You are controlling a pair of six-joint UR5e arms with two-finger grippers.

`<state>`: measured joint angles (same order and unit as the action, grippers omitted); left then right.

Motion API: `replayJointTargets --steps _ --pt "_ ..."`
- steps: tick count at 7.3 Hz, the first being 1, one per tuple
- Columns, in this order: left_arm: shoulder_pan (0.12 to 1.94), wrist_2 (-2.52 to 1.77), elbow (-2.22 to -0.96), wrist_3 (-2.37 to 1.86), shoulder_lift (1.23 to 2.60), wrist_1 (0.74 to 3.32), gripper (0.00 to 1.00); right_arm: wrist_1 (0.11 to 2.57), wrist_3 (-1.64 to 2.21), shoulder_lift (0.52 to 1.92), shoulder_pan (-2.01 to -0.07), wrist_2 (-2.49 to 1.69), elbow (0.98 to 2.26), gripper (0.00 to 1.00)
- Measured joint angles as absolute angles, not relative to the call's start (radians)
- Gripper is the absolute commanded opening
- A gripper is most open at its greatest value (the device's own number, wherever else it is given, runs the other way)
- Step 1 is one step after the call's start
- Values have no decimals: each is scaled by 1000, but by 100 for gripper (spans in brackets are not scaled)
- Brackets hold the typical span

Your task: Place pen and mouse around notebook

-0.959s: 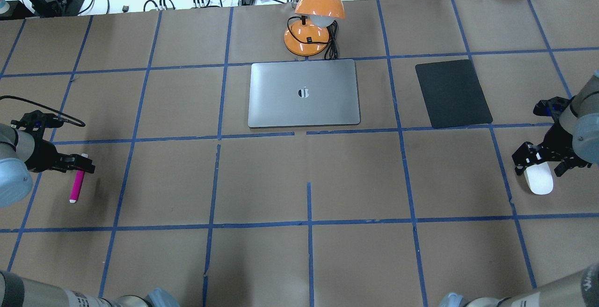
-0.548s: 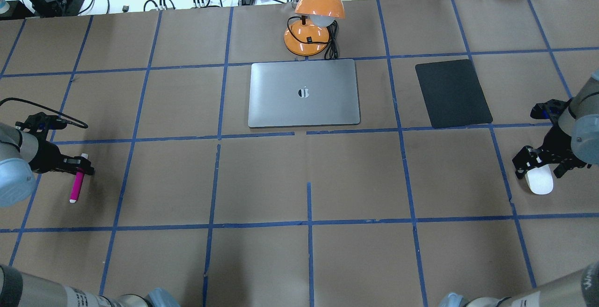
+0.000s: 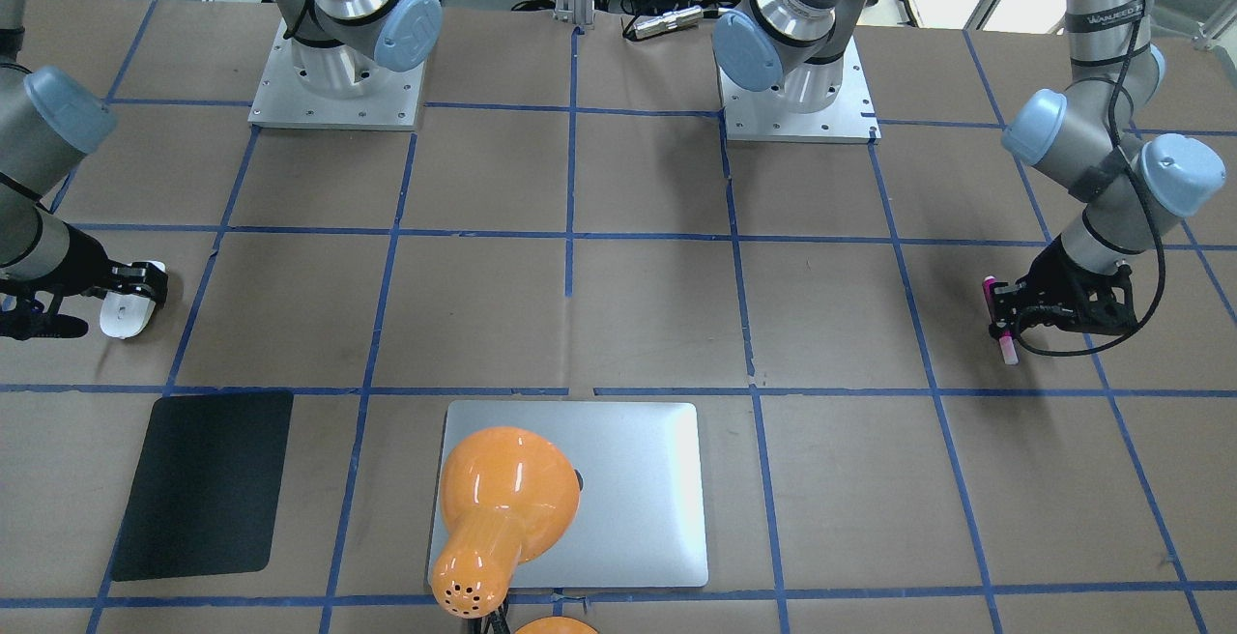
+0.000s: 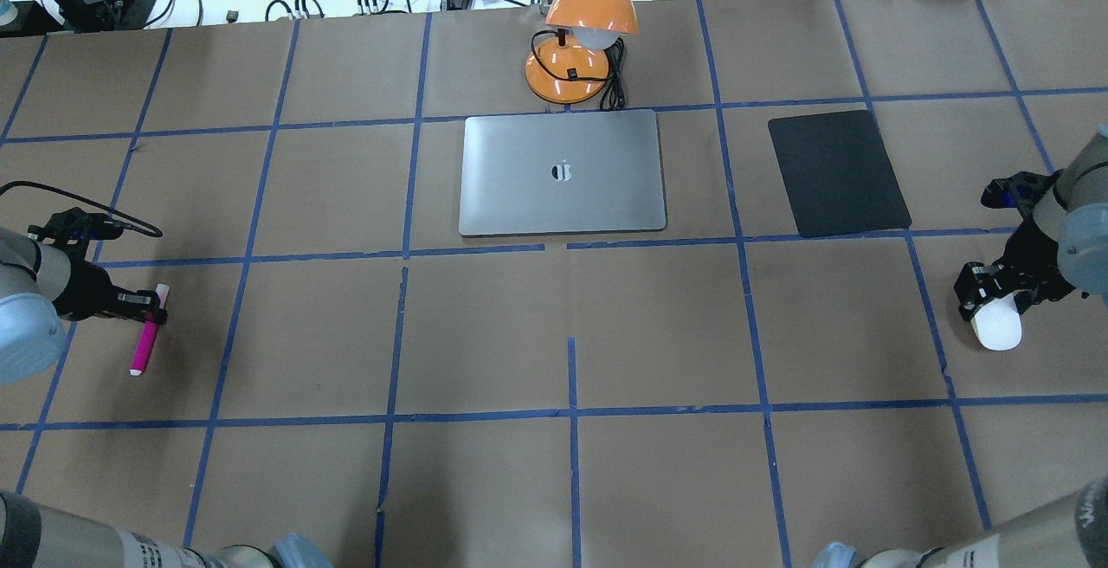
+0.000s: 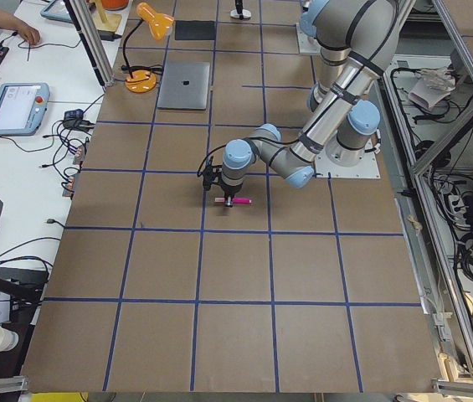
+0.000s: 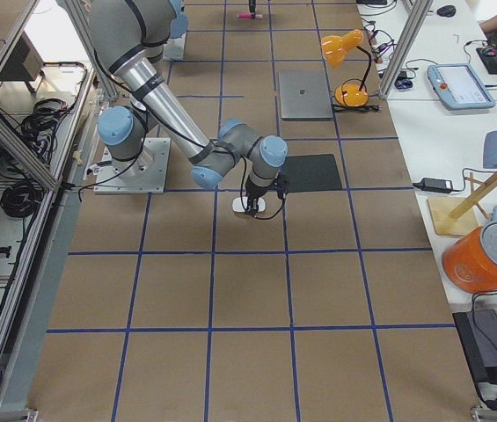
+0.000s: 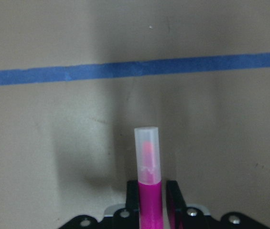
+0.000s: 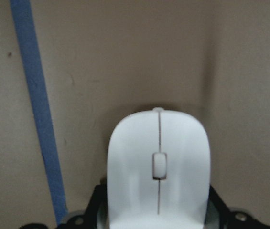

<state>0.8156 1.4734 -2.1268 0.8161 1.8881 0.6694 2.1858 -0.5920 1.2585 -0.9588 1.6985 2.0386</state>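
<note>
The magenta pen [image 4: 144,341] lies low at the table's left edge, and my left gripper [image 4: 149,315] is shut on it near its pale tip. In the left wrist view the pen [image 7: 147,183] sticks forward from between the fingers [image 7: 174,196]. At the far right, my right gripper [image 4: 997,293] is shut on the white mouse [image 4: 998,331], whose sides the jaws hug in the right wrist view [image 8: 158,164]. The silver-grey notebook [image 4: 563,171] lies closed at the table's centre back, far from both grippers. The front view shows the pen [image 3: 997,323], the mouse [image 3: 123,313] and the notebook [image 3: 647,499].
An orange desk lamp [image 4: 580,48] stands just behind the notebook, and its head hangs over the lid in the front view [image 3: 498,508]. A black mat [image 4: 838,171] lies to the right of the notebook. Blue tape lines grid the brown table.
Both grippers have closed: the left on the pen, which tilted slightly, and the right on the mouse, which shifted a little away from the near edge.
</note>
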Motion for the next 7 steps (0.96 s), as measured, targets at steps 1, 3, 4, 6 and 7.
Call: replayJointTargets --steps 1,3,4,6,7 --pt "820 1485 -2125 796 1877 678 0 2185 -588 1265 -964 1694 2022 22" --pt "869 1503 -2124 597 1835 743 0 2137 -536 1277 -1022 1651 1928 19" --pt "940 1503 -2124 404 1798 782 0 2102 -472 1272 -1094 1627 1862 19" --pt "1134 1505 -2123 -44 1737 816 0 2073 -403 1176 -1230 1597 1715 19" --pt "1252 1506 -2120 -312 1722 818 0 2070 -395 1103 -1270 1579 1646 19"
